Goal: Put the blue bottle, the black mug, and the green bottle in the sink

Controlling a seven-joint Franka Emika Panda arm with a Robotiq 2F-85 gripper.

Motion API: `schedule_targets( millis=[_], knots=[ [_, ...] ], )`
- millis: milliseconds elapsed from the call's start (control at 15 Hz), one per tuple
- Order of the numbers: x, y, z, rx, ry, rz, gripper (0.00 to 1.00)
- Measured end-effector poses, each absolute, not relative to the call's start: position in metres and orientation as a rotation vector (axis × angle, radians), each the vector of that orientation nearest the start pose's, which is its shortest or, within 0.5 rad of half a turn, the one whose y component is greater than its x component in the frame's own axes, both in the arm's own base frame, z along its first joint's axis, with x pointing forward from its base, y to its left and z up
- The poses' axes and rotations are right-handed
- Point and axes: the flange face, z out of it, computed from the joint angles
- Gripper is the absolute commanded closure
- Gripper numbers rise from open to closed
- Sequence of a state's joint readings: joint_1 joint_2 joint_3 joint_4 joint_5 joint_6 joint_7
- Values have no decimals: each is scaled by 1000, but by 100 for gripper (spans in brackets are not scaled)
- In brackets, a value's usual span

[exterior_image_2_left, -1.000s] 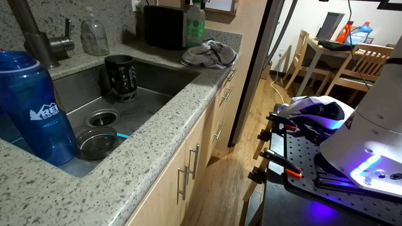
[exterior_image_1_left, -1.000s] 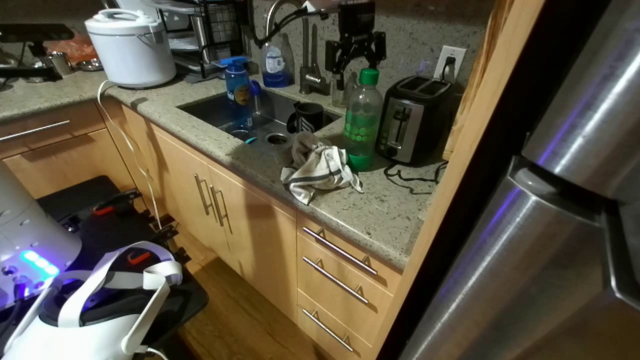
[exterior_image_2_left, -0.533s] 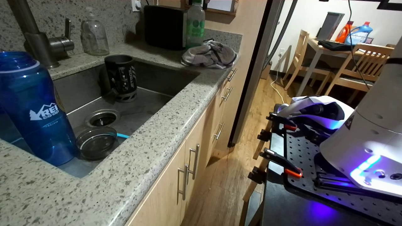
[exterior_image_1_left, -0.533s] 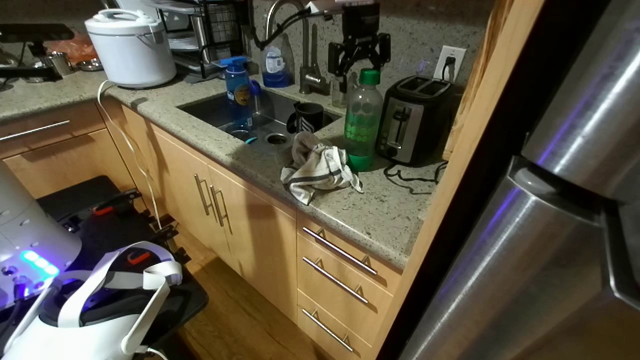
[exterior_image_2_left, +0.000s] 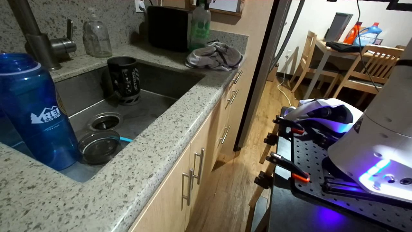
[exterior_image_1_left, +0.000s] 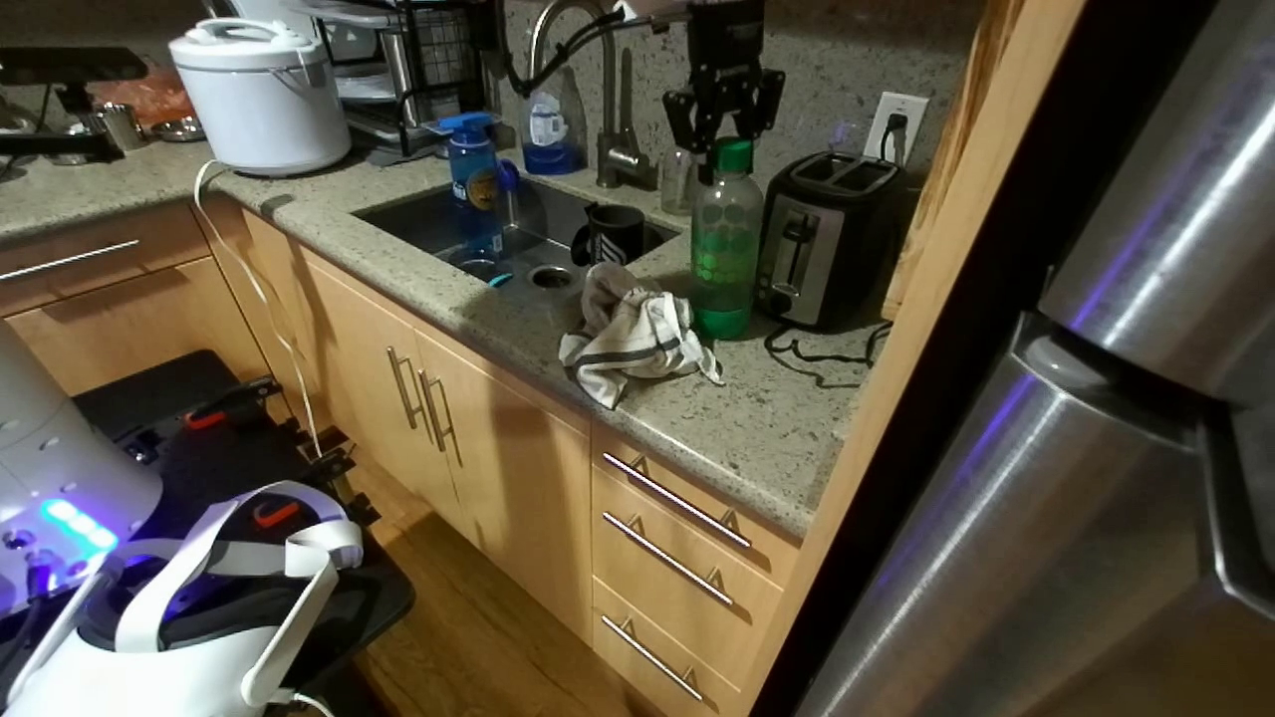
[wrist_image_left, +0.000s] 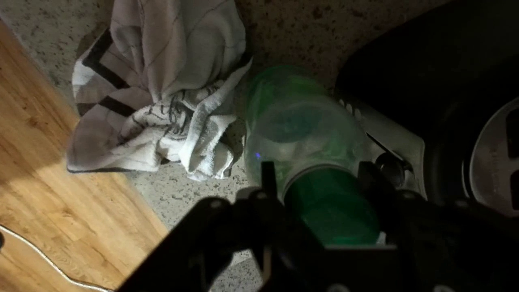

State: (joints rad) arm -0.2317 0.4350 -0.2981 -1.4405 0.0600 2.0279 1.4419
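The blue bottle stands in the sink, leaning slightly in an exterior view. The black mug is upright in the sink and also shows in an exterior view. The clear green bottle with a green cap is on the counter right of the sink, and shows in the wrist view. My gripper comes from above, its dark fingers close on both sides of the cap. It is closing on the green bottle's top. Dark fingers hide part of the contact.
A crumpled striped towel lies beside the bottle. A black toaster stands close on its other side. The faucet and a glass soap bottle stand behind the sink. A glass lid lies in the sink.
My gripper has moved slightly right at the green cap, and its fingers are coming together. The green bottle's base has shifted slightly, so it stands straighter in an exterior view.
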Motion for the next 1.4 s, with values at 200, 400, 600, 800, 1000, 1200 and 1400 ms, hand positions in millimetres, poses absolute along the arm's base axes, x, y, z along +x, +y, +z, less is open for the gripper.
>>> schedule_targets(
  millis=[200,400,600,800,1000,1200,1400],
  knots=[
    [623,-320,469,-1734,2577,-297,77],
    [623,-319,469,-1735,2573,-301,77],
    [628,-311,469,-1752,2556,-302,77],
    [637,-288,469,-1807,2508,-292,77],
    [646,-254,469,-1902,2439,-282,77],
    [650,-224,468,-1983,2386,-276,77],
    [649,-204,470,-2039,2357,-281,77]
  ],
)
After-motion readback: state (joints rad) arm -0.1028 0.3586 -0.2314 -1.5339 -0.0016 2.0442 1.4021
